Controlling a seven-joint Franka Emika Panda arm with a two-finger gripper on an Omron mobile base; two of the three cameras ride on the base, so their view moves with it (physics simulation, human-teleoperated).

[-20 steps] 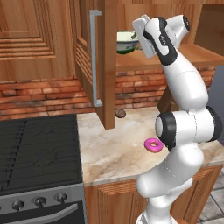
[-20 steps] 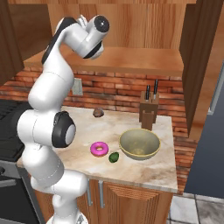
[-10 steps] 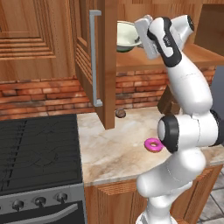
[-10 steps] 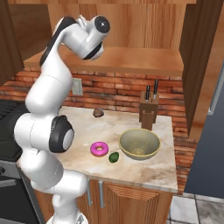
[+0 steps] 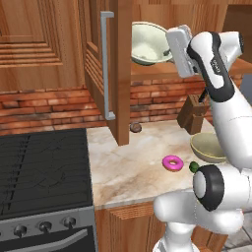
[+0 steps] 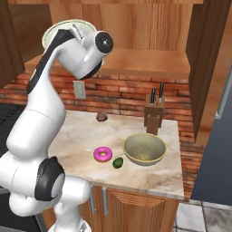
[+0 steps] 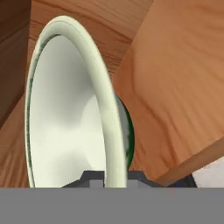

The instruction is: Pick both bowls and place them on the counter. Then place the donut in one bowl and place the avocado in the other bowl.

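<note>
I see even, bright rendered light from above with no glare, soft shadows under the olive-tan bowl [image 6: 145,149] and donut [image 6: 103,154] on the counter [image 5: 133,157], everything sharp, and the hand view looks smooth and clean.

1. Searched all three current views for legible text, labels, brands, numbers or signs: none can be read.
2. Robot arm [image 5: 216,64]: a small dark mark sits on the white upper link in the left base view; too small and blurred to read as letters.
3. Stove front [image 5: 44,229]: round knobs visible, no readable markings beside them.
4. Cream-white bowl [image 7: 70,118]: plain inside, green outside, no lettering.
5. Knife block [image 6: 153,118], olive-tan bowl [image 6: 145,149], donut [image 6: 103,154], avocado [image 6: 118,163], counter [image 6: 77,136]: no print on any.
</note>
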